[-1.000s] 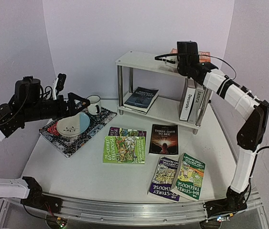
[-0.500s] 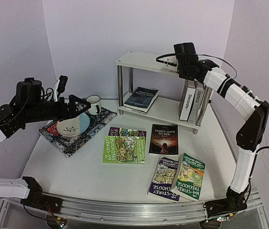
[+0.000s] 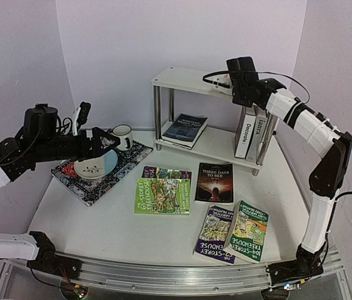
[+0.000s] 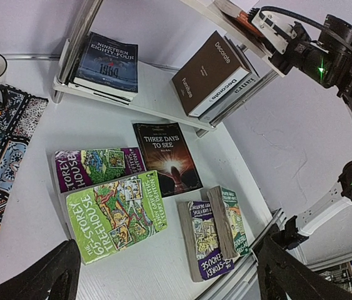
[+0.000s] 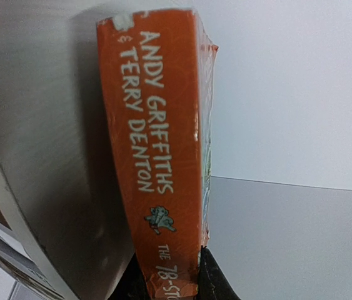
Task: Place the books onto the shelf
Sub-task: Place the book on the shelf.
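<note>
The white shelf (image 3: pixel 182 80) stands at the back. My right gripper (image 3: pixel 231 80) is at the right end of its top board, shut on the spine of an orange book (image 5: pixel 163 156). A dark book (image 3: pixel 185 129) lies on the lower board, and two big white books (image 3: pixel 251 131) stand upright there. On the table lie a green book (image 3: pixel 162 195) over a purple one (image 3: pixel 166 172), a black book (image 3: pixel 214 182), and a purple (image 3: pixel 216 233) and green (image 3: pixel 246 231) pair. My left gripper (image 3: pixel 110 140) hangs open over the bowl, holding nothing.
A dark patterned placemat (image 3: pixel 82 184) at the left carries a bowl (image 3: pixel 97 164) and a white mug (image 3: pixel 123 136). A metal rail (image 3: pixel 163 275) runs along the table's near edge. Walls close in behind and to the right of the shelf.
My left gripper has moved a little to the right over the bowl. The right gripper has shifted slightly left along the top board with the orange book.
</note>
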You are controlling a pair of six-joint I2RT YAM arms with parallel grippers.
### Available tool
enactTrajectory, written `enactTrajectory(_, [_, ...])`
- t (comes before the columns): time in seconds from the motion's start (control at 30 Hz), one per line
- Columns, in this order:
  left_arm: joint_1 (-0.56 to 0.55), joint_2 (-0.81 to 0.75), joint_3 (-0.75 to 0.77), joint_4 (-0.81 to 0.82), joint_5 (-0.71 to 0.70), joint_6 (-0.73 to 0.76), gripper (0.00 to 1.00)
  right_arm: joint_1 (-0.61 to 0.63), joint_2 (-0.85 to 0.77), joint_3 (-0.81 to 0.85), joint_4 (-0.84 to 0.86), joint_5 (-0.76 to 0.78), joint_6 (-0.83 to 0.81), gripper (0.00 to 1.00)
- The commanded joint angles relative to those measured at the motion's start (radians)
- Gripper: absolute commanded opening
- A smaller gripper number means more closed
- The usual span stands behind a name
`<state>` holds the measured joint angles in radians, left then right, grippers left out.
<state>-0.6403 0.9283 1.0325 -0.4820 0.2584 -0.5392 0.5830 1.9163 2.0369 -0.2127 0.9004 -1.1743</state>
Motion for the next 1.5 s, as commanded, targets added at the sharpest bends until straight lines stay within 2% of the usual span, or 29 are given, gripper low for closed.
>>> enactTrajectory(0.0, [0.004,-0.003,0.002,0.016,0.004,0.012,1.00,0.008,-0.052,0.006,0.028,-0.019,0.035,0.00])
enactTrajectory(0.23, [0.004,0.000,0.005,0.016,0.005,0.010,1.00,0.008,-0.062,-0.008,0.028,-0.021,0.028,0.02])
enactTrajectory(0.3, [0.004,0.004,0.006,0.015,0.007,0.010,1.00,0.008,-0.067,-0.017,0.029,-0.019,0.018,0.12])
enactTrajectory(0.37, [0.004,0.006,0.006,0.016,0.008,0.010,1.00,0.008,-0.074,-0.026,0.028,-0.019,0.014,0.29])
enactTrajectory(0.43, [0.004,0.008,0.006,0.016,0.010,0.010,1.00,0.008,-0.086,-0.038,0.026,-0.026,0.018,0.41])
enactTrajectory(0.67, [0.004,0.021,0.009,0.017,0.011,0.011,1.00,0.008,-0.116,-0.052,-0.016,-0.081,0.060,0.60])
enactTrajectory(0.87, [0.004,0.037,0.012,0.019,0.018,0.010,1.00,0.008,-0.121,-0.046,-0.060,-0.128,0.108,0.68])
enactTrajectory(1.13, [0.004,0.042,0.012,0.019,0.019,0.007,1.00,0.008,-0.096,0.027,-0.190,-0.197,0.199,0.72])
enactTrajectory(1.47, [0.004,0.054,0.008,0.022,0.021,0.003,1.00,0.008,-0.128,-0.012,-0.237,-0.268,0.270,0.78])
